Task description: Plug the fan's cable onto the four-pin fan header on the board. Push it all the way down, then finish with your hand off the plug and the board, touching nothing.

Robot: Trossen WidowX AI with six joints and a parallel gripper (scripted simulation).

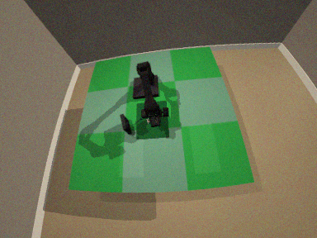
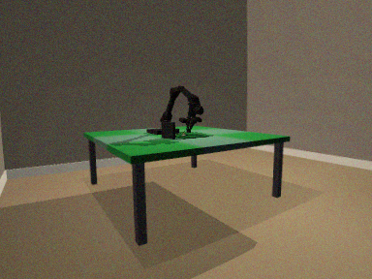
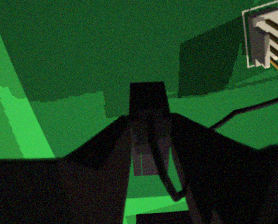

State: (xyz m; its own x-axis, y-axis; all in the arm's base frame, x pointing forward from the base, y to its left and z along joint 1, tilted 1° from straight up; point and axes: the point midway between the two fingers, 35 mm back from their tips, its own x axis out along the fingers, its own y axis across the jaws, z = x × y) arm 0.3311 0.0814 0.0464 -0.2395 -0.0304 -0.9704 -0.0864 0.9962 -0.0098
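The plug (image 3: 148, 97) is a small dark block in the wrist view, ahead of and between the fingertips. My gripper (image 3: 149, 123) (image 2: 189, 130) is shut on it, low over the board (image 1: 158, 133). The black cable (image 3: 223, 120) loops down from the plug, passes behind the right finger and runs off to the right. The fan header (image 3: 257, 42), pale with several pins, stands at the upper right of the wrist view, apart from the plug. The plug's underside and any contact with the surface are hidden. The top and exterior views show the plug too small to make out.
A dark upright slab (image 1: 126, 124) (image 2: 168, 130), perhaps the fan, stands beside the board on the green checkered table (image 1: 210, 103) (image 2: 121, 148). The arm's base (image 1: 140, 92) is behind the board. A black edge (image 3: 162, 219) shows at the bottom of the wrist view.
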